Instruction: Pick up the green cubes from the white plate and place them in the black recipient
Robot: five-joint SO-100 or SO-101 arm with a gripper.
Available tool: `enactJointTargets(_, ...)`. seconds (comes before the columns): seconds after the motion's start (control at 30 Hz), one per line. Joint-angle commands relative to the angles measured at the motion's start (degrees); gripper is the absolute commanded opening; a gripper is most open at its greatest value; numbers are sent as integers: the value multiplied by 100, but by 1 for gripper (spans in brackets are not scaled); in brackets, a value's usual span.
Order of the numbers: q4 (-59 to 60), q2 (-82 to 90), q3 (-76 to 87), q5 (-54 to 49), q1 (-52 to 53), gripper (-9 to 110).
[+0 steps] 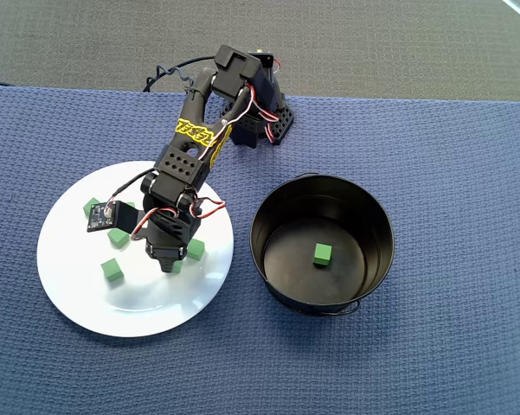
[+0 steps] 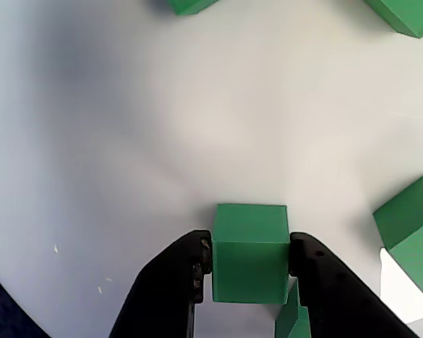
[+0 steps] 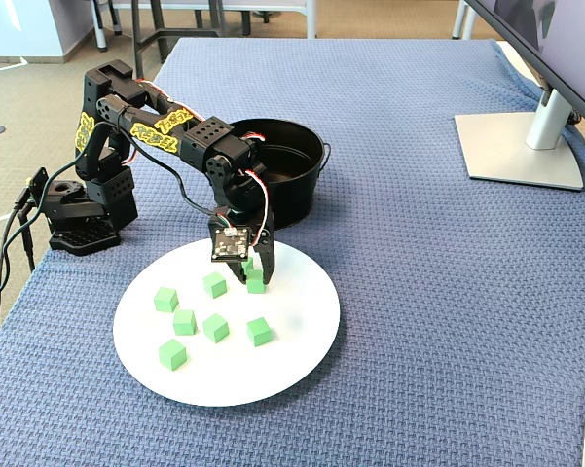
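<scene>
My gripper (image 2: pixel 250 255) is shut on one green cube (image 2: pixel 250 232), with a black finger (image 2: pixel 176 282) pressed to each side. It is low over the white plate (image 2: pixel 162 141), near its right part in the overhead view (image 1: pixel 167 264). I cannot tell if the cube is lifted. Several more green cubes lie loose on the plate (image 3: pixel 292 370), such as one (image 3: pixel 260 332) in front of the gripper (image 3: pixel 256 282) and one (image 1: pixel 112 270) to its left. The black recipient (image 1: pixel 381 225) stands right of the plate (image 1: pixel 78 294) and holds one green cube (image 1: pixel 323 253).
A blue woven cloth (image 3: pixel 438 321) covers the table. The arm's base (image 3: pixel 78 219) stands beside the pot (image 3: pixel 297 199) at the table's left edge in the fixed view. A monitor foot (image 3: pixel 521 146) stands at the far right there.
</scene>
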Motion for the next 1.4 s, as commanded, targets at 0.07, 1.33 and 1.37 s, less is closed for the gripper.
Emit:
enactJointTargets(0.07,264,1459,-62,677,132,0)
enactJointTargets(1.33,1011,4790,1916,2751,-4166,33)
enactJointTargets(1.37,1116,4887,1819,2725,-4052,33)
